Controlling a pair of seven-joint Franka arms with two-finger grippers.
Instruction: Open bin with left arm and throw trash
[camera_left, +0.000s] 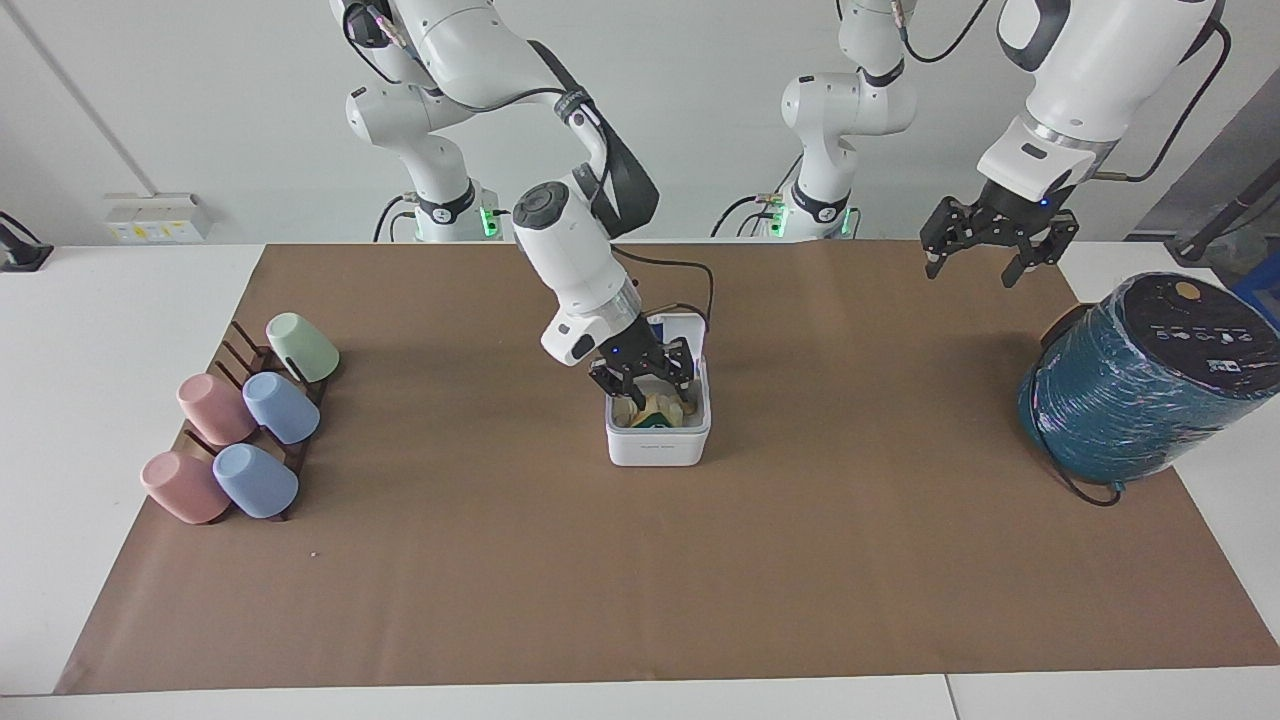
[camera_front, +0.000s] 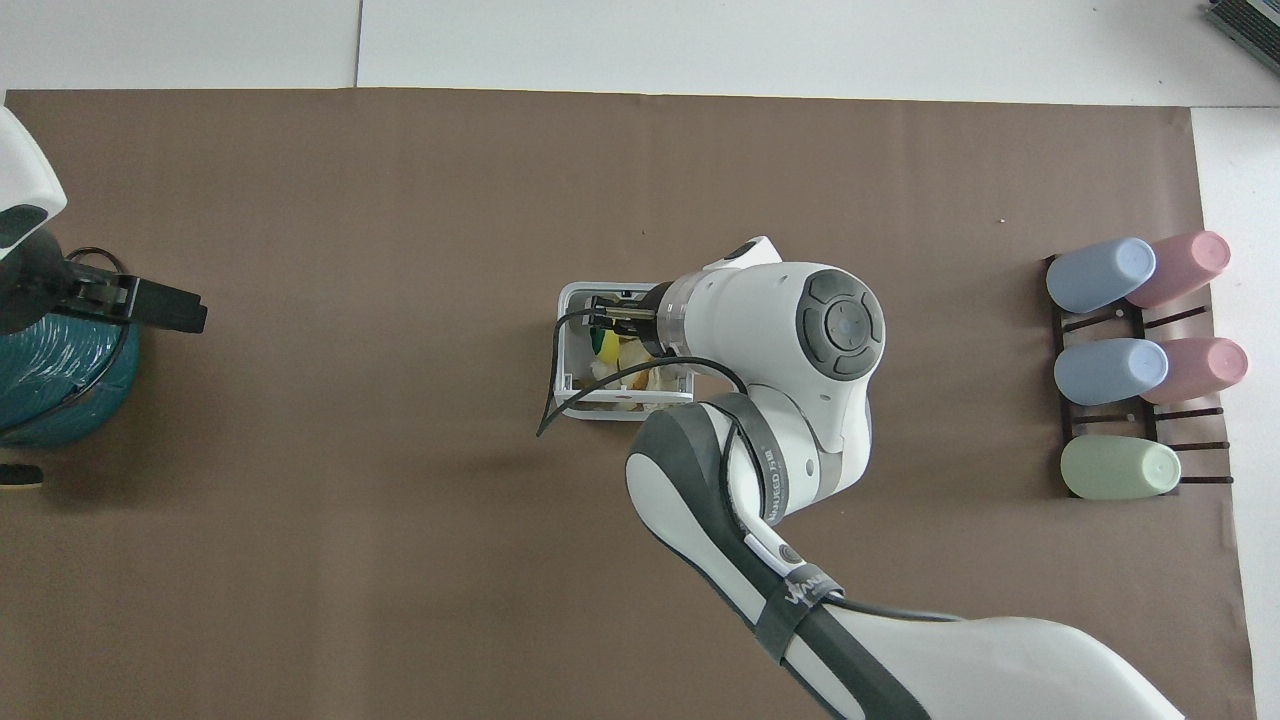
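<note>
The small white bin (camera_left: 657, 446) stands mid-mat with its lid (camera_left: 684, 324) raised upright on the side nearer the robots. My right gripper (camera_left: 646, 384) is low over the bin's opening, fingers spread and empty. Pale scraps (camera_left: 655, 406) lie in the bin under it. In the overhead view the bin's rim (camera_front: 570, 300) shows, with the bright yellow piece (camera_front: 606, 343) and pale bits (camera_front: 632, 352) inside, partly covered by the right gripper (camera_front: 601, 318). I cannot pick out the bread slice. My left gripper (camera_left: 989, 256) hangs open and empty, up in the air near the teal cylinder.
A big teal cylinder with a black top (camera_left: 1140, 380) lies at the left arm's end of the table, also in the overhead view (camera_front: 50, 385). A rack of pastel cups (camera_left: 245, 430) stands at the right arm's end.
</note>
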